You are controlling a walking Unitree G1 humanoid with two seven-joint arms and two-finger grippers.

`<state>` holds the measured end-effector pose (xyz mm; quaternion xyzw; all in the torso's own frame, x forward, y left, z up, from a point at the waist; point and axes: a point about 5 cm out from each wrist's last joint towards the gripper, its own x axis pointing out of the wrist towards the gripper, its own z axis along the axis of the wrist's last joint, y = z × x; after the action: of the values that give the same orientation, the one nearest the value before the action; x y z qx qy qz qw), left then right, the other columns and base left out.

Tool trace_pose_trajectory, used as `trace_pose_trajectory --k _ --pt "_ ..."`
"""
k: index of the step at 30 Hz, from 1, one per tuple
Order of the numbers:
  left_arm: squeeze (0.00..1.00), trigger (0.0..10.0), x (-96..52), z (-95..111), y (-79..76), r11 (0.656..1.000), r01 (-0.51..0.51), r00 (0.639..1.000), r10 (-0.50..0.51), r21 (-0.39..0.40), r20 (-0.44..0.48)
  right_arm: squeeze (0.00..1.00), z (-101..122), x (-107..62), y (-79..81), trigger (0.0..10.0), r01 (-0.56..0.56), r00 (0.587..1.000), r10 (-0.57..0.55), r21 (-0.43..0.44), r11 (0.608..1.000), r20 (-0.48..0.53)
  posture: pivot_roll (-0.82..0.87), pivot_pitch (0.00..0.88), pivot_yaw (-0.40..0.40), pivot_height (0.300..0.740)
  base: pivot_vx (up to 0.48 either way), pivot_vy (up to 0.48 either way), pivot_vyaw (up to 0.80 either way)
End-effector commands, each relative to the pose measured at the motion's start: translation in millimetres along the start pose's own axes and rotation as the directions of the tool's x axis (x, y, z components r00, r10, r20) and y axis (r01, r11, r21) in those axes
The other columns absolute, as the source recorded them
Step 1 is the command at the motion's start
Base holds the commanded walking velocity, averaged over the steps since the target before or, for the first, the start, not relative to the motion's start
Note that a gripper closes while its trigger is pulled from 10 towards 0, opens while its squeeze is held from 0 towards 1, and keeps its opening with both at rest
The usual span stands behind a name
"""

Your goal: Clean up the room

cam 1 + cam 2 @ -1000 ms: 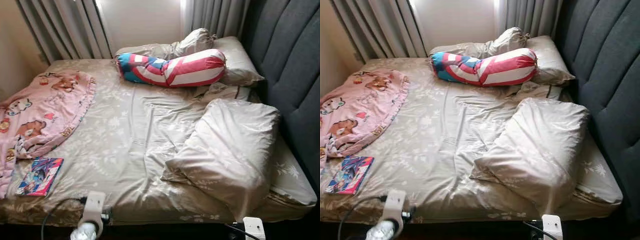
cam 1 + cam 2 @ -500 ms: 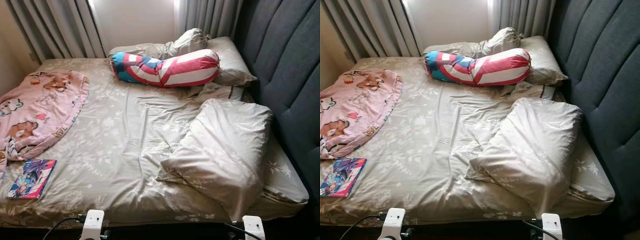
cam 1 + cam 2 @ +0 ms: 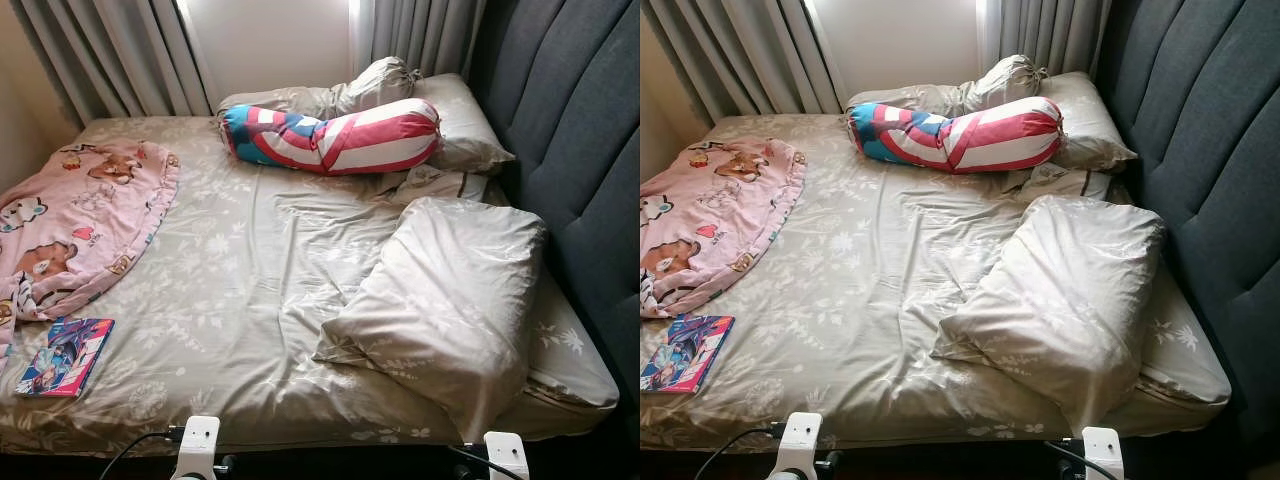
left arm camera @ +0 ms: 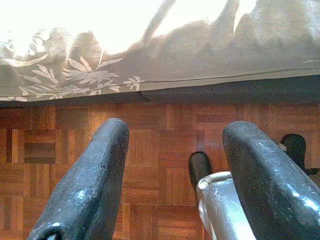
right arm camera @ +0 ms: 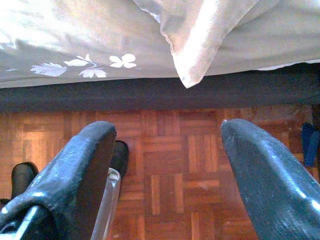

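While head views show bed [image 3: 250, 270], wrists show parquet floor [image 4: 150, 165].

Through the right wrist camera I see my right gripper [image 5: 167, 175] with its two black fingers [image 5: 75, 180] held wide apart, hanging above a wooden parquet floor [image 5: 170, 150]. Beyond the fingers is the edge of the bed, where a grey sheet [image 5: 75, 45] with a pale leaf print (a few white leaves near the edge) hangs over a dark bed base [image 5: 165, 92]. A corner of a pillow [image 5: 192, 45] droops over that edge.
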<state>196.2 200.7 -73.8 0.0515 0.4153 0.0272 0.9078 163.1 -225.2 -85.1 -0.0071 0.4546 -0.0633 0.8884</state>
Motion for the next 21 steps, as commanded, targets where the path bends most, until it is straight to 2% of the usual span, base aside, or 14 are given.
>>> trace_pose_trajectory --k 1,21 --pt "0.0 10.0 -1.1 -4.9 1.7 1.0 -0.007 1.0 0.007 -0.015 -0.017 0.0 -3.0 -0.3 0.7 10.0 -0.004 1.0 0.004 0.011 1.0 -0.016 0.07 0.0 0.011 0.74 0.0 0.0 0.0" --pt "0.0 10.0 -0.9 -4.8 -3.0 0.999 -0.001 1.0 0.0 -0.042 -0.017 0.0 -2.1 -0.6 -2.3 10.0 -0.022 1.0 0.022 -0.001 1.0 -0.017 0.05 0.0 -0.003 0.74 0.0 0.0 0.0"
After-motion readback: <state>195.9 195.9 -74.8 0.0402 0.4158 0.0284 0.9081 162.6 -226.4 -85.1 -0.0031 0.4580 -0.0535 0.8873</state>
